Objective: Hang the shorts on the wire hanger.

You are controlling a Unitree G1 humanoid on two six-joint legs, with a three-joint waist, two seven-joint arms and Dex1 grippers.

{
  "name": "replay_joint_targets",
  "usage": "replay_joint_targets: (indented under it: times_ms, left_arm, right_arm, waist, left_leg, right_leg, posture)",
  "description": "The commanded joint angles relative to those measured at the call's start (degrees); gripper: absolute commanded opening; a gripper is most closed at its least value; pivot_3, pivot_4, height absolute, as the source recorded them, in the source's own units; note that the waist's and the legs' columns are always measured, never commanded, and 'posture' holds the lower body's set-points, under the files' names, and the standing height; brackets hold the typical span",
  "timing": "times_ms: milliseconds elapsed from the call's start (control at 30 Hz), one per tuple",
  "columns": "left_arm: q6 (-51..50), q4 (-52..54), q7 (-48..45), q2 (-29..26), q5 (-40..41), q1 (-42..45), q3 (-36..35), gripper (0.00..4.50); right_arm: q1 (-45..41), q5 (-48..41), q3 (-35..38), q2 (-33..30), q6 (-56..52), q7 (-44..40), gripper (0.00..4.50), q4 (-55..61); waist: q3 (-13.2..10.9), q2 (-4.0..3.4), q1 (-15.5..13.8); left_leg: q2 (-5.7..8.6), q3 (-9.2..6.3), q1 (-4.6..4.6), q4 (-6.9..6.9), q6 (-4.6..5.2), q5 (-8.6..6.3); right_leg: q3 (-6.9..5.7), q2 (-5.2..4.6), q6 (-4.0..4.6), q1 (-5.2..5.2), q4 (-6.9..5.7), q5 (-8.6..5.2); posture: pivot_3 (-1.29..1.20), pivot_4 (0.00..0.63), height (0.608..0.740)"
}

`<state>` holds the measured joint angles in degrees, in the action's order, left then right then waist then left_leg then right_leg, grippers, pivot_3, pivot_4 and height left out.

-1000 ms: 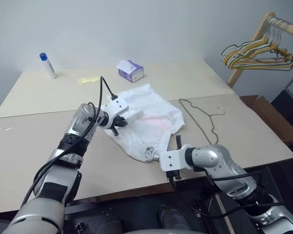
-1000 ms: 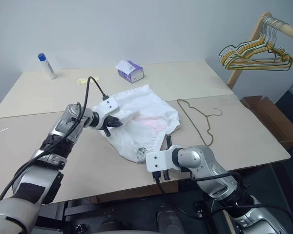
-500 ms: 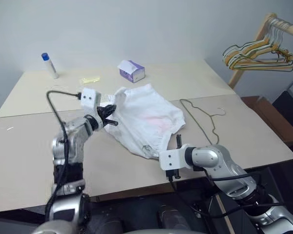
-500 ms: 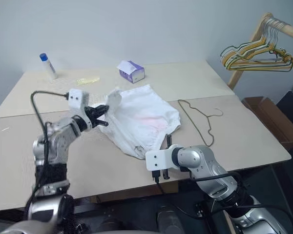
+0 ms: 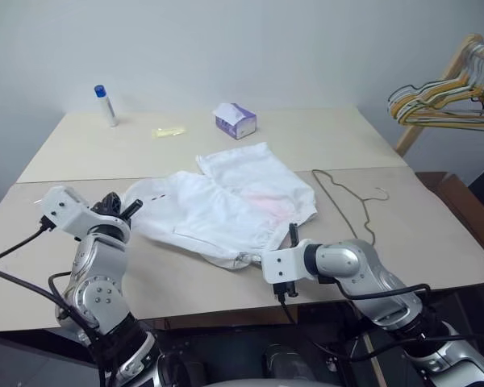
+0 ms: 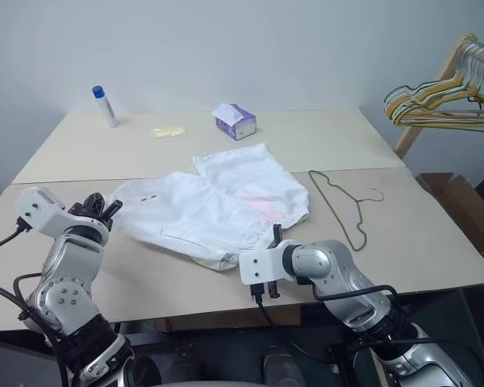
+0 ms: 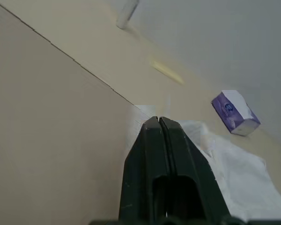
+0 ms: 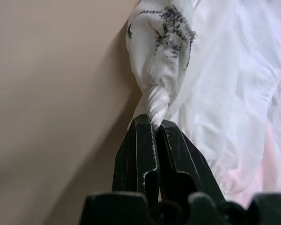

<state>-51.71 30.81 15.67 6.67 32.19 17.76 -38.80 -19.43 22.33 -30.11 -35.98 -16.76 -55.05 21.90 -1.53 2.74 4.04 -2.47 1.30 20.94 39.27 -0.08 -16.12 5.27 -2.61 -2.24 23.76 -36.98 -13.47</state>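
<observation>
**Op:** Head view: the shorts (image 5: 226,205) lie spread flat on the table (image 5: 403,242), mid-table. The wire hanger (image 5: 347,197) is just beside their right edge, apart from the cloth. My left gripper (image 5: 123,211) sits at the left edge of the cloth, my right gripper (image 5: 293,235) at the near hem.

**Eng:** Fingers?

**Op:** Left wrist view: left fingers (image 7: 152,140) pressed together, a corner of white cloth right at the tips. I can't tell whether it's pinched. Right wrist view: right fingers (image 8: 136,140) clenched on a twisted tail of the shorts' waistband (image 8: 161,56).

**Eng:** Handling?

**Op:** My read is light, limp fabric that sags and bunches with no stiffness. The gathered band is the thickest part, so it's the best hold. The thin panel could slip out of a pinch.

**Eng:** Hanger?

**Op:** Thin bare wire, probably springy and prone to sliding on the table. I'd take it near the hook.
</observation>
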Motion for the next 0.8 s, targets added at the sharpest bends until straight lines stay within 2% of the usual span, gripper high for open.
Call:
replay_joint_targets:
  times_ms: [33,100,200,367,500,567,600,667,800]
  left_arm:
    - [-1.3,0.4,5.3,10.4,4.1,-5.8,1.3,0.03]
    - [-1.5,-0.5,6.7,9.2,5.1,-6.5,1.9,0.03]
    - [-1.7,-0.3,4.9,6.1,6.8,-8.4,4.2,0.58]
    - [4.2,3.2,-8.4,-6.6,4.5,-13.8,14.8,2.26]
    - [9.3,-3.8,-16.4,-17.3,3.2,-10.1,13.1,3.62]
    - [12.4,-7.0,-22.3,-24.2,-0.1,-9.3,15.8,4.32]
    - [14.4,-8.4,-25.3,-27.5,-2.3,-9.0,17.8,4.47]
    - [17.2,-10.7,-31.4,-32.2,-3.1,-8.0,19.7,4.47]
    - [23.0,-13.3,-43.4,-38.9,-3.9,-7.1,22.5,4.47]
  right_arm:
    - [-0.9,0.1,0.8,-0.1,1.1,-0.1,0.0,0.6]
    - [-0.9,0.1,0.8,0.0,1.2,-0.1,0.0,0.6]
    - [-0.8,0.2,0.7,0.1,1.2,-0.1,0.0,0.5]
    - [-0.7,0.1,0.8,-0.2,1.2,-0.1,0.0,0.6]
    - [-0.9,-0.3,1.1,-1.1,2.9,-0.5,0.0,0.1]
    - [-1.2,-0.5,1.6,-2.5,4.8,-0.9,0.0,-0.7]
    - [-1.4,-0.3,1.9,-3.7,6.4,-1.3,0.0,-1.2]
    - [-1.8,-0.5,2.7,-6.4,10.1,-2.0,0.0,-2.4]
    - [-2.1,-2.0,4.4,-10.7,16.9,-3.0,0.0,-4.6]
  waist:
    - [0.0,0.0,-0.2]
    - [0.0,0.0,-0.2]
    - [0.0,0.0,-0.1]
    - [0.0,0.0,0.1]
    - [0.0,-0.05,-0.5]
    - [0.1,-0.1,-0.3]
    - [0.0,-0.11,-0.2]
    - [0.0,-0.12,-0.1]
    - [0.0,-0.13,-0.1]
  left_leg:
    - [0.0,0.01,-0.03,0.0,0.0,0.0]
    - [0.0,0.0,-0.19,-0.01,0.0,0.0]
    - [-0.01,0.0,-0.7,-0.08,-0.1,-0.06]
    - [-0.01,0.14,-0.74,-0.22,-0.19,-0.08]
    - [-0.02,0.01,-0.84,-0.22,-0.41,0.05]
    - [-0.02,0.01,-0.91,-0.25,-0.41,0.05]
    - [-0.01,0.01,-0.95,-0.29,-0.4,0.05]
    - [-0.01,0.02,-0.89,-0.33,-0.4,0.05]
    - [-0.03,0.03,-0.72,-0.34,-0.4,0.04]
  right_leg:
    - [0.0,0.0,0.0,-0.02,0.0,0.0]
    - [-0.05,0.01,0.01,-0.23,0.07,-0.01]
    - [-0.11,0.02,0.03,-0.79,0.26,-0.03]
    - [0.04,0.03,0.03,-0.73,0.32,-0.06]
    - [-0.15,0.11,0.2,-0.81,0.24,-0.11]
    - [-0.15,0.1,0.18,-0.89,0.28,-0.12]
    - [-0.15,0.1,0.17,-0.93,0.31,-0.14]
    - [-0.15,0.09,0.15,-0.91,0.44,-0.16]
    - [-0.17,0.08,0.1,-0.86,0.72,-0.1]
  posture:
    - [-0.04,0.0,0.74]
    - [-0.04,0.0,0.74]
    - [-0.04,0.0,0.74]
    - [-0.04,0.0,0.74]
    - [-0.03,0.0,0.74]
    - [-0.03,0.0,0.74]
    - [-0.03,0.0,0.74]
    - [-0.04,0.0,0.74]
    - [-0.04,0.0,0.74]
